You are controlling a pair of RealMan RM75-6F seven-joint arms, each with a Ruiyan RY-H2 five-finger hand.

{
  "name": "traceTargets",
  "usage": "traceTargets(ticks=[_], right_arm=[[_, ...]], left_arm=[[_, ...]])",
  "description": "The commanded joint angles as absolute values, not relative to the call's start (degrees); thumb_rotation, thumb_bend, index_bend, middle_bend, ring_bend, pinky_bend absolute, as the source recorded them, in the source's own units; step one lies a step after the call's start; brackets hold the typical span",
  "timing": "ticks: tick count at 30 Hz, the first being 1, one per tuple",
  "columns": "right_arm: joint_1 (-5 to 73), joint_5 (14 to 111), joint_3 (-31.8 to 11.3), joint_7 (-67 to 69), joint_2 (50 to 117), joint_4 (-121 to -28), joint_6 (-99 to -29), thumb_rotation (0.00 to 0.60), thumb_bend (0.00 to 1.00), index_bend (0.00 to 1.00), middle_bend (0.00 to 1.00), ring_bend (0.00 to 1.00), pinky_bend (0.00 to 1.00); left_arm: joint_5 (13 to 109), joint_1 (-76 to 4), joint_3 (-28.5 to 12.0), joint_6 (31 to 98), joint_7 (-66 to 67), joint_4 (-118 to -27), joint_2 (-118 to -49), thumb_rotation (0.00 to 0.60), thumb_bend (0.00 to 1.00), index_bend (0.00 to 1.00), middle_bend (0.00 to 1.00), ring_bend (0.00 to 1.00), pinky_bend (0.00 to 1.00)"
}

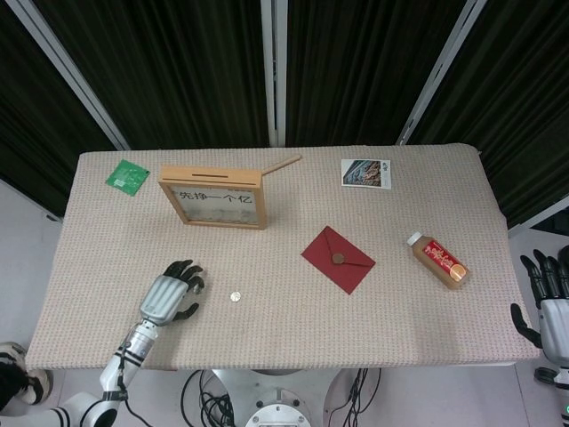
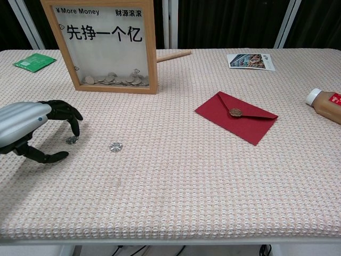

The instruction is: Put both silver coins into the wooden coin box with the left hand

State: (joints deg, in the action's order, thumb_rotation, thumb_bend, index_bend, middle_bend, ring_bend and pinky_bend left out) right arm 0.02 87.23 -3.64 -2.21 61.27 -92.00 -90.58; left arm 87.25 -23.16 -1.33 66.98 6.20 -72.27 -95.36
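Note:
Two silver coins lie flat on the woven tabletop: one coin sits right under the fingertips of my left hand, the other coin a little to its right, also seen as a coin in the head view. My left hand arches over the first coin, fingers bent down and thumb apart, one fingertip touching or nearly touching it. The wooden coin box stands upright at the back left, its glass front showing several coins inside. My right hand hangs off the table's right edge, fingers spread.
A red envelope lies mid-table. A brown bottle lies on its side to the right. A photo card, a wooden stick and a green packet sit along the back.

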Motion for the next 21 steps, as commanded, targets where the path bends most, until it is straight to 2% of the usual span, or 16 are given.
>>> traceTargets(ticks=[1, 21], right_arm=[[0.0, 87.2, -3.6, -2.2, 61.3, -91.9, -90.5, 0.600, 0.35, 0.00, 0.00, 0.00, 0.00], [0.0, 87.1, -3.7, -1.8, 61.5, -91.4, -90.2, 0.600, 0.35, 0.00, 0.00, 0.00, 0.00]], left_arm=[[87.0, -23.3, -1.2, 66.7, 6.5, -72.1, -95.4, 0.600, 0.29, 0.36, 0.20, 0.10, 0.15], [84.8, -23.4, -1.2, 66.4, 8.9, -73.1, -94.9, 0.600, 0.31, 0.36, 0.20, 0.10, 0.13]])
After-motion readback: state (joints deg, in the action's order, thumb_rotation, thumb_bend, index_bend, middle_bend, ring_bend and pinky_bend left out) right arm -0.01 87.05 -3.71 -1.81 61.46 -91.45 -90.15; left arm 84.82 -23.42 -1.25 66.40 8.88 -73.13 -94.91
